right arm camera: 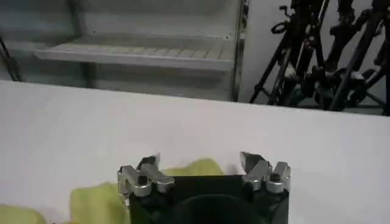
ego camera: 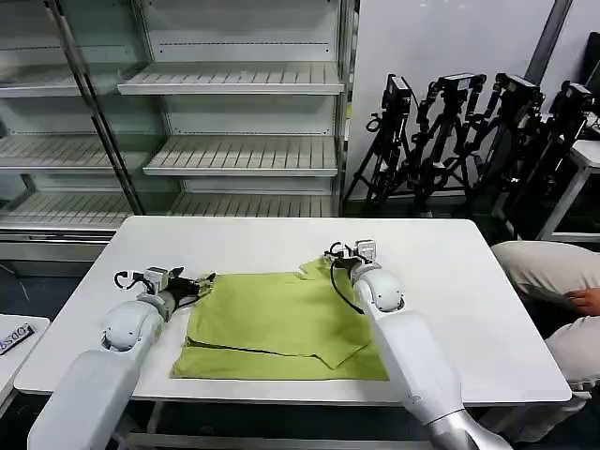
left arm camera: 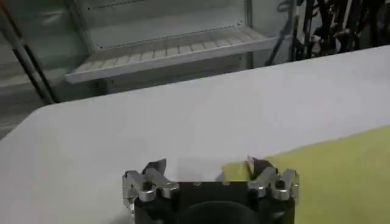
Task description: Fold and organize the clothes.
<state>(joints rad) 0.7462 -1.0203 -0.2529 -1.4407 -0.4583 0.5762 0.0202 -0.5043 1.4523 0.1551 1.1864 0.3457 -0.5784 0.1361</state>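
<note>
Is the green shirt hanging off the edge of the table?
No, the lime T-shirt lies wholly on the white table, its near edge short of the table's front edge.

The T-shirt (ego camera: 281,323) is soft, matt lime cloth, lightly creased; the table (ego camera: 450,272) looks smooth, matt white; the left gripper (left arm camera: 207,173) has dull grey metal fingers (left arm camera: 149,182) on a black body.

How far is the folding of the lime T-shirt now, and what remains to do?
Partly done: the T-shirt lies flat on the white table with a layer folded over on top. In hand: the left claw is open at the shirt's left edge, and the right claw is open over its far right corner; neither grips fabric. Left: further folds to make it compact, then tidy placement.
</note>
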